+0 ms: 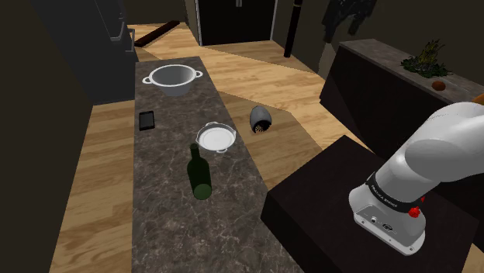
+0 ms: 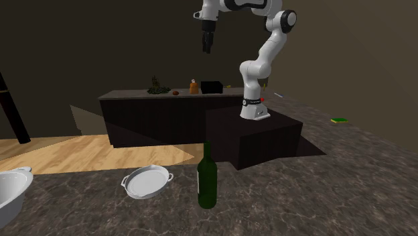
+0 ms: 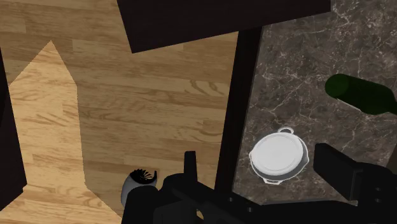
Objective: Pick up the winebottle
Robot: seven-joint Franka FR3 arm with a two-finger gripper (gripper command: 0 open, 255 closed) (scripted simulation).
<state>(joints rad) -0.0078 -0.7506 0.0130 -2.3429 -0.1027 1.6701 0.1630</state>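
The wine bottle [image 1: 199, 172] is dark green and stands upright on the dark marble counter [image 1: 178, 225], around the middle of the counter's width. From the second exterior view the bottle [image 2: 207, 178] is in front, with my gripper [image 2: 207, 47] high above and behind it, pointing down. In the wrist view my gripper [image 3: 264, 168] is open with nothing between its fingers [image 3: 189, 164]. The bottle [image 3: 362, 95] is far below and off to one side, beyond the shallow white dish [image 3: 278, 156].
On the counter are a white two-handled pot [image 1: 173, 77], a shallow white dish [image 1: 215, 138] close to the bottle, and a black phone [image 1: 146, 120]. A dark grey object [image 1: 261, 118] lies on the wooden floor. A dark sideboard [image 2: 161, 110] stands behind the stand [image 1: 333, 209].
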